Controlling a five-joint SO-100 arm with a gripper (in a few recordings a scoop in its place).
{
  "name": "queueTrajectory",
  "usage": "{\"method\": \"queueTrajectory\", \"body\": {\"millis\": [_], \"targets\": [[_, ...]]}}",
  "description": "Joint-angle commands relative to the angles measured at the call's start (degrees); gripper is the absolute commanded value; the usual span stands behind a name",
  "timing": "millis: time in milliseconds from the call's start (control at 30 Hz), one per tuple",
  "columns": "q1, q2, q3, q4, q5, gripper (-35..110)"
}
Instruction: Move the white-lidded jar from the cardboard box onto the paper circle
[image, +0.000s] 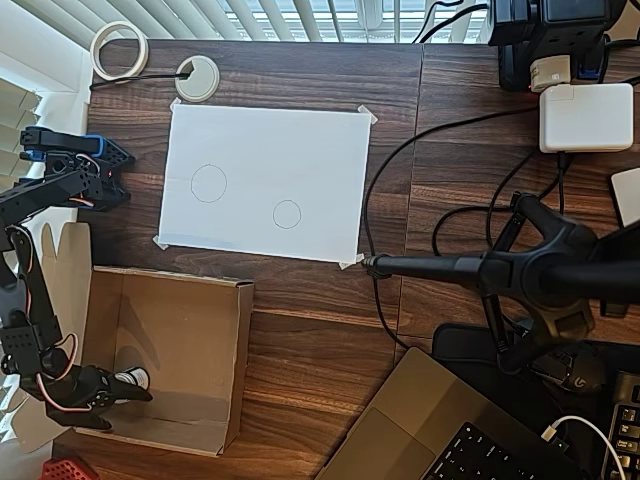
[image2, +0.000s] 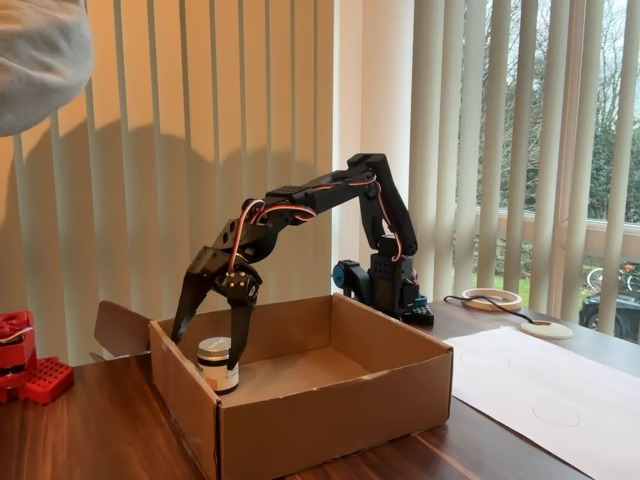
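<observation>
The white-lidded jar (image2: 218, 364) stood inside the cardboard box (image2: 330, 420), straddled by the spread, ungrasping end effector (image2: 212, 338); the paper circle (image: 287, 214) lay unoccupied.

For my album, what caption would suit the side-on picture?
Black robot arm's hand reaching into a cardboard box, open fingers either side of a small white-lidded jar.

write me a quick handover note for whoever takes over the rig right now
Gripper: open, lowered into the cardboard box, fingers either side of the white-lidded jar; whether they touch it is unclear.
Jar: upright on the box floor, near the box's left wall in the fixed view.
Paper circle: bare, on the taped white sheet.
Done: approach to the jar.
Left: close on the jar, lift it out, set it on the circle.
</observation>
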Motion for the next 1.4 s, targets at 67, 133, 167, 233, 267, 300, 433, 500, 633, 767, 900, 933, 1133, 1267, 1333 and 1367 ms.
{"method": "queueTrajectory", "body": {"millis": [67,133,167,233,267,300,433,500,633,767,900,933,1133,1267,1333,1367], "targets": [[1.05,2.46,1.58,0.0,-1.14,41],[1.23,2.46,1.93,0.0,-1.23,41],[1.41,2.46,1.93,0.0,-1.32,41],[1.76,2.37,1.93,0.0,-1.41,41],[2.02,2.2,1.93,0.0,-1.58,41],[2.29,2.02,1.85,0.0,-1.76,41],[3.43,1.05,0.97,0.0,-3.25,41],[3.96,0.53,0.53,0.0,-3.87,41],[4.57,-0.35,0.35,0.0,-4.31,41],[4.57,-0.53,1.14,0.09,-3.96,41],[4.48,-0.62,1.67,0.09,-3.52,41],[4.48,-0.62,1.67,0.09,-3.43,40],[4.22,-1.41,1.76,0.09,-3.08,35],[3.96,-1.93,1.85,0.09,-2.99,28],[3.69,-1.93,1.93,0.09,-2.2,23],[3.52,-1.76,2.02,0.18,-1.76,20]]}}
